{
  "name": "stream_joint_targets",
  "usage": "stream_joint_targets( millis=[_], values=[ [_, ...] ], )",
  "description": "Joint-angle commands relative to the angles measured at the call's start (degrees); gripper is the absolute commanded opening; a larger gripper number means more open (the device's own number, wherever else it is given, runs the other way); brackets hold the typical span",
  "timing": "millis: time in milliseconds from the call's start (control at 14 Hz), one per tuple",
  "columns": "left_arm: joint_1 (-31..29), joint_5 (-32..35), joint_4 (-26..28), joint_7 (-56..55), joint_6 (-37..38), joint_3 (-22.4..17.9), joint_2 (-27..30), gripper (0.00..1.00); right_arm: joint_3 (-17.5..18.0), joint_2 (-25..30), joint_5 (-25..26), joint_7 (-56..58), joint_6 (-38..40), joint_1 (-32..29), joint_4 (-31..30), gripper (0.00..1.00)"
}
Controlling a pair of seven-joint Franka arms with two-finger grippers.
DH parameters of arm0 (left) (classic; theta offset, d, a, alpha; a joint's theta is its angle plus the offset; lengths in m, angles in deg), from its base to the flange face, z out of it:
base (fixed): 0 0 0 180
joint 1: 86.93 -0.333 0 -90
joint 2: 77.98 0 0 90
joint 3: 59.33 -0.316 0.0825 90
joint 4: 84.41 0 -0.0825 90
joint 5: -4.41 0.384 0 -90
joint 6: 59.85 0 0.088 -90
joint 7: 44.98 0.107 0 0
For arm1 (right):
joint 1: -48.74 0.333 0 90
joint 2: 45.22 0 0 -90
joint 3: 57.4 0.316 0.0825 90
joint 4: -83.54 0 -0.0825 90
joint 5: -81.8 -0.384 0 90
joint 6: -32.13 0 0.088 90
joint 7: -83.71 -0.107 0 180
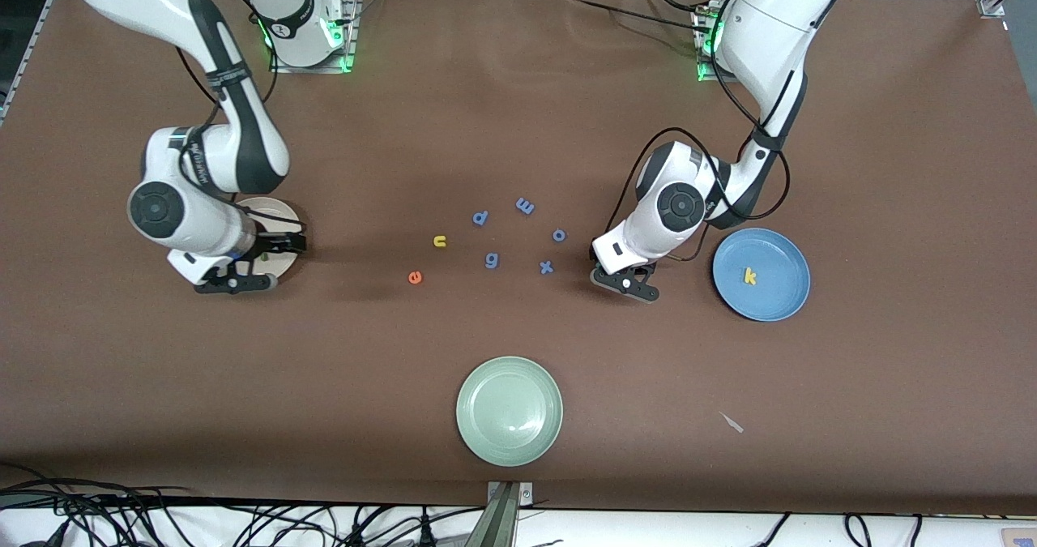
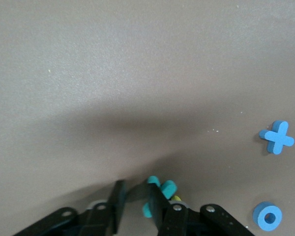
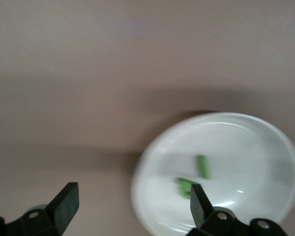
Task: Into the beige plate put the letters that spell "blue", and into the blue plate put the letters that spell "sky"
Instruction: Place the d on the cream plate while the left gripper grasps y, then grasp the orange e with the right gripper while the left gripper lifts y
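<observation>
Brown table [image 1: 518,85]; blue plate [image 1: 782,297] held yellow "k" [image 1: 750,275], beige plate [image 3: 265,142] two green letters [image 3: 196,174]. Right gripper [image 3: 130,204] gaped wide and empty over the beige plate; left gripper [image 2: 137,209] was opening at the teal "y" [image 2: 155,194] beside the blue "x" [image 2: 277,137].

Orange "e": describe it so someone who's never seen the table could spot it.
Start at the pale green plate at the table edge nearest the front camera, then look farther in to the loose cluster of small letters mid-table. The orange "e" lies at the cluster's edge toward the right arm's end, nearest the camera. It is the only orange piece; its neighbours are a yellow "u" and blue-purple letters.
</observation>
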Motion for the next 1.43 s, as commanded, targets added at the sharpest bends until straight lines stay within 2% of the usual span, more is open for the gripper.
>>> stream_joint_targets(
  millis=[0,215,430,573,859,1361],
  values=[
    [0.38,0.44,-0.89,-0.27,-0.17,-0.50,-0.74,0.68,4.78,-2.87,-0.48,-7.11,1.55,0.72,6.01,1.00],
    [0.47,0.44,-0.89,-0.88,-0.17,-0.41,-1.09,0.68,8.57,-7.18,-1.18,-12.03,1.11,2.12,10.93,1.00],
    [0.47,0.44,-0.98,-1.50,-0.17,-0.41,-1.53,0.67,8.66,-12.27,-1.00,-14.69,0.94,6.42,17.69,1.00],
    [1.08,0.36,-0.89,-2.81,0.00,-0.06,0.13,0.67,8.66,-14.83,-1.09,-14.69,0.85,7.58,20.43,1.00],
    [2.93,0.44,-0.89,-7.12,0.44,0.82,0.67,0.67,8.66,-18.26,-0.83,-13.72,-4.50,8.28,20.96,1.00],
    [2.93,1.84,-0.72,-5.63,-0.17,0.73,-0.56,0.67,8.75,-18.71,-1.27,-13.02,-6.61,8.81,17.46,0.99]
  ],
)
